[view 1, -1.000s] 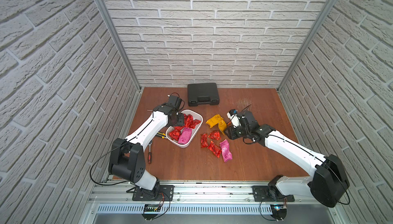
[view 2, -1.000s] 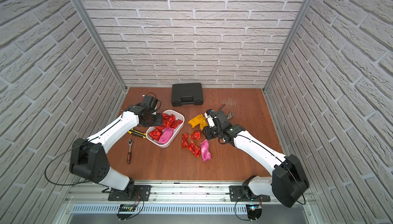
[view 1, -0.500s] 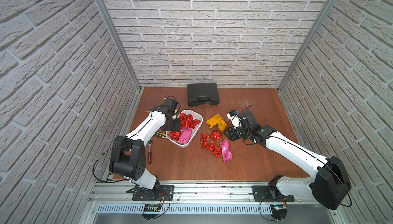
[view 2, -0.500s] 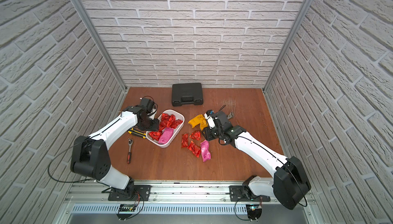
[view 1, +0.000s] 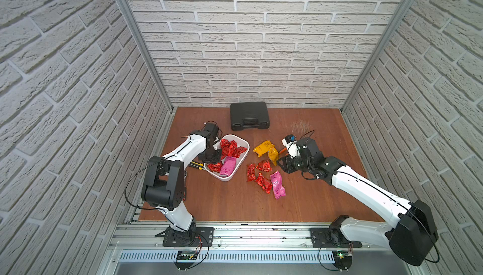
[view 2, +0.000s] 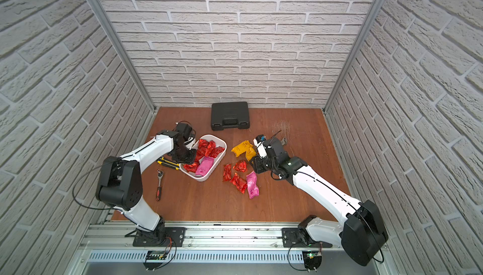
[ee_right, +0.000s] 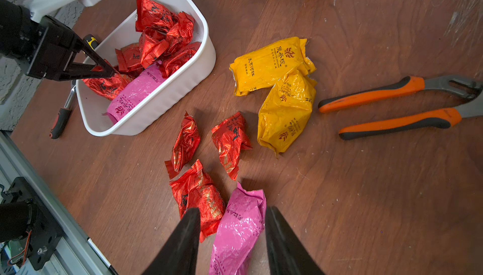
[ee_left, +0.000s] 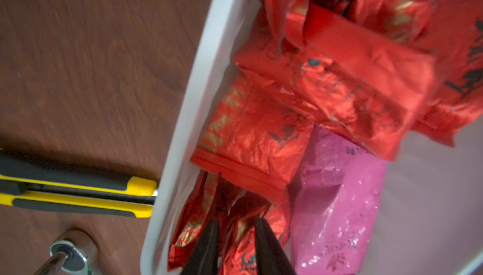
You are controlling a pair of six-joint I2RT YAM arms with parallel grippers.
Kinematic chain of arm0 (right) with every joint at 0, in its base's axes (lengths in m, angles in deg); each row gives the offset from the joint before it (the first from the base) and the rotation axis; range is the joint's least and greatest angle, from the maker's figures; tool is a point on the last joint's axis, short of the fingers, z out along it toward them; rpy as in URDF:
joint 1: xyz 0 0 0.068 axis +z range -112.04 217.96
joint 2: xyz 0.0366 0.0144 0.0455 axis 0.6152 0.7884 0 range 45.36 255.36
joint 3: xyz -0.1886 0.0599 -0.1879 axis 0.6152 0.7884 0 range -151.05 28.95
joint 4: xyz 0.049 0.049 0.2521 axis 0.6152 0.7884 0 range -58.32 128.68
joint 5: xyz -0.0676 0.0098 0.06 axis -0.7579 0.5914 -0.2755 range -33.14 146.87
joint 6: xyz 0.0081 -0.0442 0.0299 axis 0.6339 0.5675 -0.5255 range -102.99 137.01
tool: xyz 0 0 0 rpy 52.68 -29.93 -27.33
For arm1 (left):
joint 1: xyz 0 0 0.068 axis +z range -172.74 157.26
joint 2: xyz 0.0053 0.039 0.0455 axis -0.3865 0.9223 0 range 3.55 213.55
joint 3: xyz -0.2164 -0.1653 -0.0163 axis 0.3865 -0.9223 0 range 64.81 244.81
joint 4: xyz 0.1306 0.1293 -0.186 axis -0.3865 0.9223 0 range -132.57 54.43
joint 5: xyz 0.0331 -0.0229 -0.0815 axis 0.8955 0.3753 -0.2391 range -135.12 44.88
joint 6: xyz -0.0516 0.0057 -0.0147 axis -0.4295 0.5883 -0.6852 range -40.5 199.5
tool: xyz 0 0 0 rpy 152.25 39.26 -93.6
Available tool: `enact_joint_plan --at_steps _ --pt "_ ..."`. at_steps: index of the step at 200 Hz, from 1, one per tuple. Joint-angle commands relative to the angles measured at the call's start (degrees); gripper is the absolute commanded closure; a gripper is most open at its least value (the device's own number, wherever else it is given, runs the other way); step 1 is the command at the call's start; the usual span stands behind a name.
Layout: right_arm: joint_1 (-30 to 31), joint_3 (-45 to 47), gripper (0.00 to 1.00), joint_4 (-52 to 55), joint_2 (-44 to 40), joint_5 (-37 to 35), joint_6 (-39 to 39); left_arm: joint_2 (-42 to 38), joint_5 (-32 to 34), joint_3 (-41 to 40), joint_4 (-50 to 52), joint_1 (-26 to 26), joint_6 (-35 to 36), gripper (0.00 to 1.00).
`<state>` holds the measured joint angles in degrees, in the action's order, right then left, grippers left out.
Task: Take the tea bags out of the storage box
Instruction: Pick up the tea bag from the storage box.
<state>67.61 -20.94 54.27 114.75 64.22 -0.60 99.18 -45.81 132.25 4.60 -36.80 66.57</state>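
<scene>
The white storage box (view 1: 243, 156) holds several red tea bags (view 1: 231, 147) and one pink tea bag (view 1: 228, 165). My left gripper (ee_left: 236, 222) reaches into the box's corner by the left wall. Its fingers are closing on a crinkled red tea bag (ee_left: 193, 224), also visible as a red tea bag (ee_right: 107, 87) under the left gripper (ee_right: 112, 74) in the right wrist view. Two yellow tea bags (view 1: 264, 147), three red tea bags (view 1: 263, 165) and a pink tea bag (view 1: 277, 187) lie on the table right of the box. My right gripper (ee_right: 231, 212) hovers open above that pink tea bag (ee_right: 240, 229).
A black hard case (view 1: 249, 115) stands at the back. Orange-handled pliers (ee_right: 392, 109) lie behind the right arm. A yellow-and-black knife (ee_left: 78, 195) touches the box's left wall, and a ratchet wrench (view 2: 158, 182) lies in front of it. Brick walls close in three sides.
My left gripper has swung towards the front of the box, dropped into its near-left corner and is closing on a red tea bag. The right arm has barely moved.
</scene>
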Motion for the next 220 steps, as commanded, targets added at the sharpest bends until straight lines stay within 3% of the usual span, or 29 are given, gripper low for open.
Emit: enact_joint_plan --at_steps 1,35,75,92,130,182,220 --pt "0.3 0.7 0.54 -1.1 -1.2 -0.8 -0.2 -3.7 -0.8 0.9 1.7 0.3 0.5 0.83" --pt "0.3 0.3 0.54 -0.7 -1.8 -0.6 0.2 -7.2 -0.8 0.5 2.5 0.3 0.3 0.95" --pt "0.3 -0.7 0.54 -0.2 -2.0 -0.4 1.1 -11.8 4.4 2.5 4.6 -0.7 0.6 1.00" --pt "0.3 -1.3 0.53 -1.6 -2.0 2.3 2.3 -13.9 3.7 4.3 4.8 -1.7 1.0 1.00" --pt "0.4 -3.1 0.52 -8.0 -0.8 9.7 6.1 -20.1 -2.5 4.8 -3.1 -7.6 8.1 1.00" --pt "1.3 -10.2 0.45 -7.9 4.5 23.1 11.6 -25.9 -17.3 -1.9 -16.1 -17.6 28.0 1.00" --pt "2.5 -11.5 0.43 -7.0 6.1 30.3 13.7 -25.5 -27.3 -4.4 -20.8 -20.6 32.8 1.00"
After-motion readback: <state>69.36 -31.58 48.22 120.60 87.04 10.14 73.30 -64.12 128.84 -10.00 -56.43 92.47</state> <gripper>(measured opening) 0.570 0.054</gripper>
